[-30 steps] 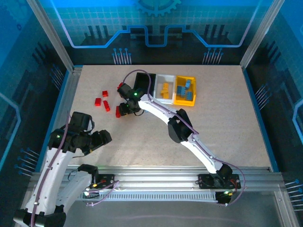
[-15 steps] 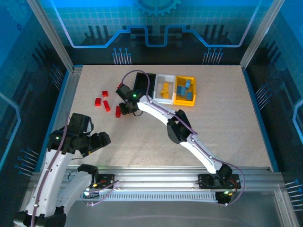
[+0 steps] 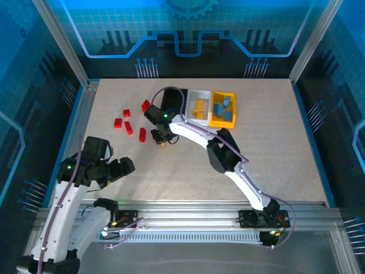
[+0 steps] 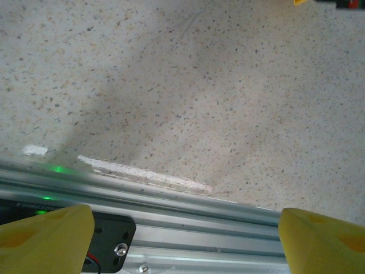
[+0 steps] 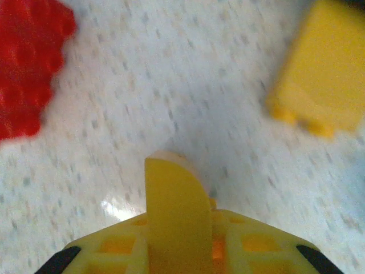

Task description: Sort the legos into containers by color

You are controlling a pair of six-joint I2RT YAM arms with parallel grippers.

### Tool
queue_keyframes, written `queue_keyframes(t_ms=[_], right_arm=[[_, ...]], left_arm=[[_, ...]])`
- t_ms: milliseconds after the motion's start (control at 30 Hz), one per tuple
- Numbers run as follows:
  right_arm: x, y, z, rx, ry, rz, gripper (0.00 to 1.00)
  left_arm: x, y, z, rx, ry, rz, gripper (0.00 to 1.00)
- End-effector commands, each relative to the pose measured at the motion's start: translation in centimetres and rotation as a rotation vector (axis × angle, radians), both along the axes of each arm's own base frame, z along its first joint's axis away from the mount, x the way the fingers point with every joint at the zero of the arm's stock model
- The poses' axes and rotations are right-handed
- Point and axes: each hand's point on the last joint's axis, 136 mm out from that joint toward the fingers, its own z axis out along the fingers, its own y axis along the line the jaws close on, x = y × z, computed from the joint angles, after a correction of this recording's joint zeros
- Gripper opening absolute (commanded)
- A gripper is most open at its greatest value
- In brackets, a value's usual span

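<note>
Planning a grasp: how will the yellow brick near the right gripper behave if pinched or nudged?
The yellow brick looks like rigid moulded plastic, so it should not flex under a pinch. Blocky and lying on the smooth table, it would probably slide rather than roll when nudged. Being small, it is likely light.

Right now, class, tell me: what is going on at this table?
Two robot arms are sorting toy bricks into bins by colour. The right claw is shut, low over the table between a red brick and a yellow brick. The left claw hangs open near the front rail. Several red bricks lie loose.
</note>
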Motion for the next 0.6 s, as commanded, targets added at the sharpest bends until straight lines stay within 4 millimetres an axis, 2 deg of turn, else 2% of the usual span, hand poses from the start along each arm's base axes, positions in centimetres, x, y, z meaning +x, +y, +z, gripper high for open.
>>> queue_keyframes(t_ms=[0, 100, 200, 267, 400, 467, 567], right_arm=[[-2.4, -1.6, 5.2, 0.029, -0.006, 0.006, 0.21], [-3.1, -3.8, 7.2, 0.039, 0.001, -0.021, 0.21], [-2.1, -6.1, 9.5, 0.082, 0.0, -0.068, 0.21], [-0.3, -8.3, 10.9, 0.118, -0.003, -0.124, 0.21], [4.1, -12.4, 12.4, 0.174, -0.013, -0.237, 0.21], [6.5, -13.9, 12.9, 0.196, -0.033, -0.269, 0.22], [9.9, -16.1, 12.8, 0.208, -0.039, -0.329, 0.22]], left_arm=[[1.3, -0.8, -0.3, -0.057, -0.018, 0.017, 0.86], [2.5, -1.2, -0.5, -0.079, -0.028, 0.022, 0.87], [3.7, -1.8, -0.6, -0.118, -0.031, 0.033, 0.87], [4.5, -2.3, -1.0, -0.151, -0.031, 0.043, 0.87], [5.7, -3.6, -1.0, -0.242, -0.02, 0.072, 0.9], [6.3, -4.2, -0.6, -0.276, -0.027, 0.075, 0.98], [6.7, -4.5, -0.1, -0.269, -0.011, 0.066, 0.99]])
